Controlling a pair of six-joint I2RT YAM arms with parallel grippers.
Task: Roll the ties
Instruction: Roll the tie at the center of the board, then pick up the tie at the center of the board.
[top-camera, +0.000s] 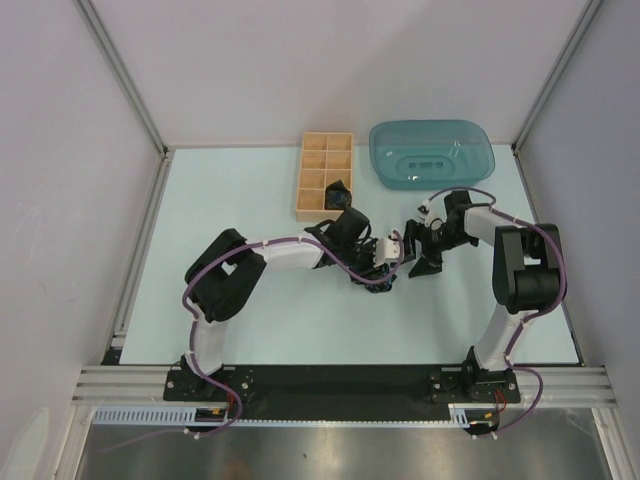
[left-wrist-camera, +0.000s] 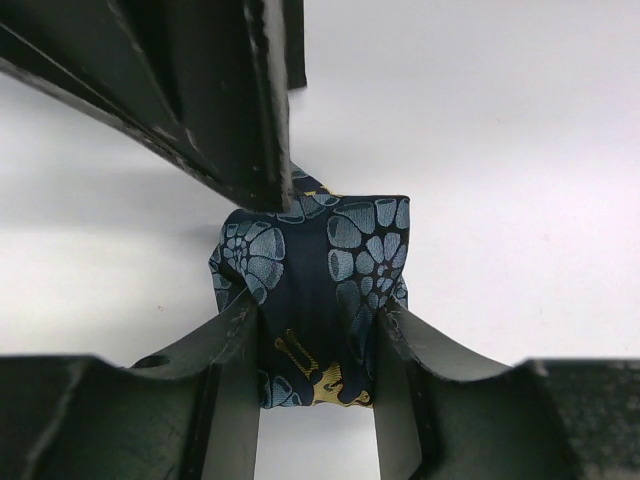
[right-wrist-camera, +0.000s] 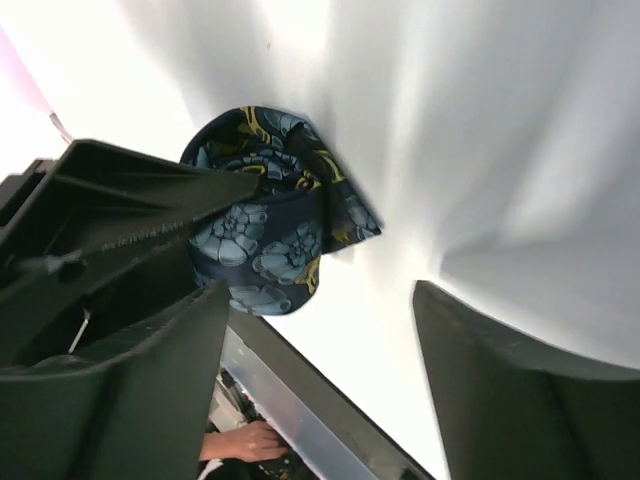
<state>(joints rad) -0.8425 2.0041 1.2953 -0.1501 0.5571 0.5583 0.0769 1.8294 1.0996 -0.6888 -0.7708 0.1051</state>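
Observation:
A compact rolled tie (left-wrist-camera: 320, 270), dark navy with blue flowers and yellow marks, sits between the fingers of my left gripper (left-wrist-camera: 315, 325), which is shut on it just above the white table. The same roll shows in the right wrist view (right-wrist-camera: 268, 215), held by the left fingers (right-wrist-camera: 130, 215). My right gripper (right-wrist-camera: 320, 370) is open and empty right beside the roll; one of its fingers (left-wrist-camera: 225, 90) stands against the roll's far side. In the top view the two grippers, left (top-camera: 387, 255) and right (top-camera: 418, 250), meet at mid-table. A second dark roll (top-camera: 337, 190) lies in the wooden box.
The compartmented wooden box (top-camera: 322, 150) stands at the back centre, the teal plastic tray (top-camera: 432, 152) to its right. White walls enclose the table on three sides. A person's hand (right-wrist-camera: 240, 440) shows beyond the table's edge in the right wrist view.

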